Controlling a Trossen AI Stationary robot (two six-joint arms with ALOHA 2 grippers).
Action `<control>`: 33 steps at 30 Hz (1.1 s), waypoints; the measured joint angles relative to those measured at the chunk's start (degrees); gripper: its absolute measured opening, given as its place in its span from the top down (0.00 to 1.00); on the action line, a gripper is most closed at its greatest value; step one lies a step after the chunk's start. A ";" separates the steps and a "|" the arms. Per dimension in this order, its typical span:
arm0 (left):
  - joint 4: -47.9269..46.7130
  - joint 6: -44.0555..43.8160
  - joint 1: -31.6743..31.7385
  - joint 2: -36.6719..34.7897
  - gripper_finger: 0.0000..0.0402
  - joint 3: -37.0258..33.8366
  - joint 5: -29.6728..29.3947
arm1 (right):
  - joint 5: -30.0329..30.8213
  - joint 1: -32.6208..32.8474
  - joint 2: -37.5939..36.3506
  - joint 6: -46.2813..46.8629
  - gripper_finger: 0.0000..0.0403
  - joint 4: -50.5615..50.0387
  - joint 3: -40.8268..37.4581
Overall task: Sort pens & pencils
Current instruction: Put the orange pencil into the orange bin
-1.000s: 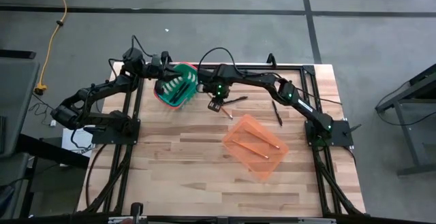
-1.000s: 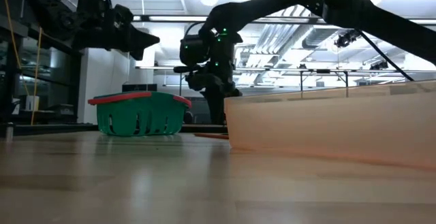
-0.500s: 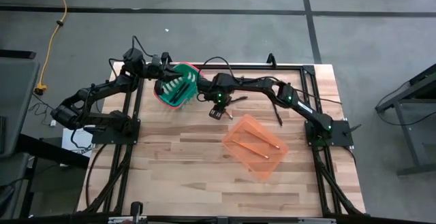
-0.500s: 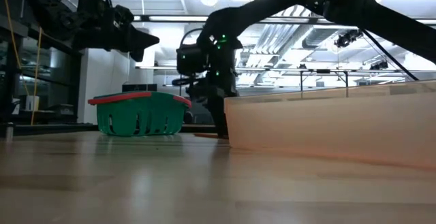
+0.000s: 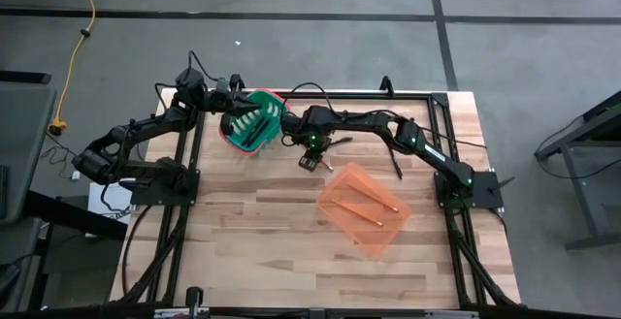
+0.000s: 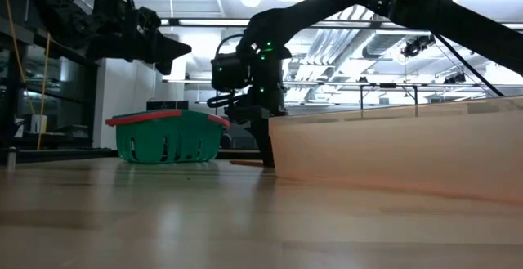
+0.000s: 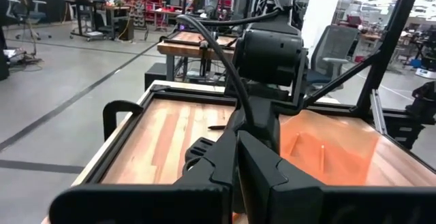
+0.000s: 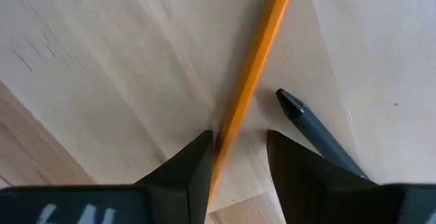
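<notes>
My right gripper (image 5: 309, 161) is open and points down at the table, just right of the green basket (image 5: 250, 120). In the right wrist view its fingers stand on either side of an orange-yellow pencil (image 8: 253, 67) that lies flat on the wood, close to one finger (image 8: 187, 169). A dark pen (image 8: 310, 129) lies beside it. Another pen (image 5: 395, 159) lies farther right. Two pencils (image 5: 367, 207) lie in the orange basket (image 5: 342, 181). My left gripper (image 6: 181, 48) is shut and hovers above the green basket (image 6: 167, 136). My right gripper comes at the pencil's shaft (image 8: 228, 125) from above, with its fingers across the pencil. The pencil lies on the table right at one finger's inner edge. I cannot tell whether that finger touches it; the other finger (image 8: 300, 173) stands clear of it.
The orange basket's wall (image 6: 392, 150) stands close to the right gripper on the near side. A pen (image 5: 337, 143) lies just beyond the gripper. The table's black frame (image 5: 427, 96) runs along the far edge. Bare wood (image 5: 252, 232) lies toward the near edge.
My right gripper has come down onto the table over the pencil, moving slightly toward the near edge. It then stayed nearly still for the last half second. The left arm and both baskets have kept their places.
</notes>
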 joint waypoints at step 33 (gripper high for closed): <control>0.07 -0.04 0.02 0.00 0.99 0.00 -0.42 | -0.51 0.27 1.43 -4.42 0.99 -5.78 6.39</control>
